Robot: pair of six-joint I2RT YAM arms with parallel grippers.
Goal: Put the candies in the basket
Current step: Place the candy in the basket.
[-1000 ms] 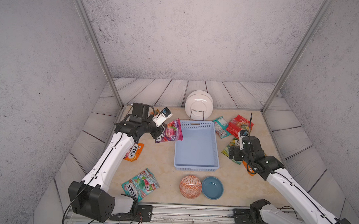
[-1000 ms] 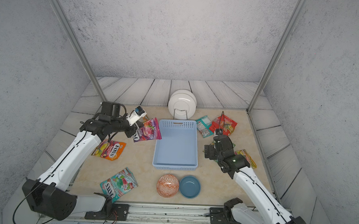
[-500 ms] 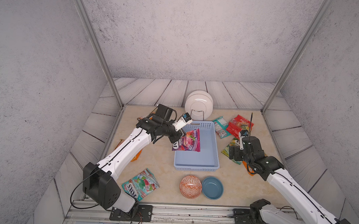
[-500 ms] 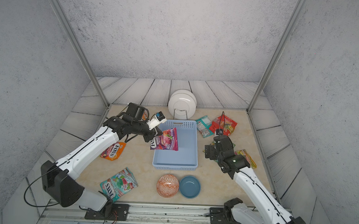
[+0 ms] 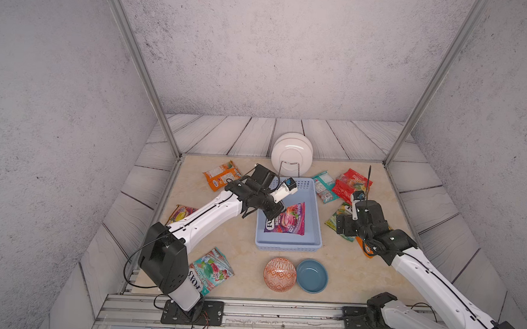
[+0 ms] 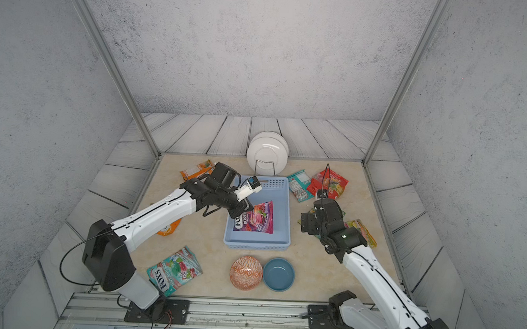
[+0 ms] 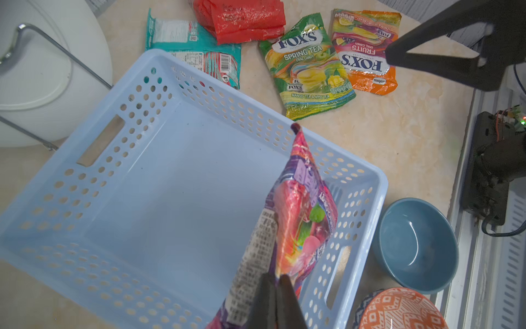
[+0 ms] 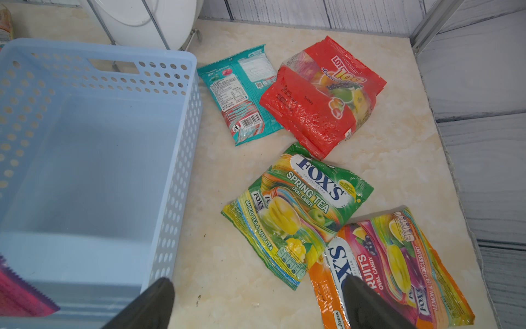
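One purple FOX'S bag [image 5: 287,222], corner hidden by the clamping left gripper [image 7: 274,280], is held over the basket [image 5: 301,189]; right gripper [image 8: 257,282] is spread, empty.

In both top views the left arm [image 5: 211,212] hides most of a yellowish bag [image 5: 180,213] on the surface [image 5: 237,249], and its base covers a corner of the teal bag [image 5: 213,268]. The right arm [image 5: 405,257] covers much of the green bag [image 5: 333,218] and most of the orange bag [image 6: 360,232]. The left wrist view's edge cuts off the purple bag [image 7: 296,228], the patterned bowl [image 7: 398,310], the red bag [image 7: 242,20] and the white plate [image 7: 42,71]. In the right wrist view only a corner of the purple bag shows, and the basket [image 8: 187,128] runs off the edge.
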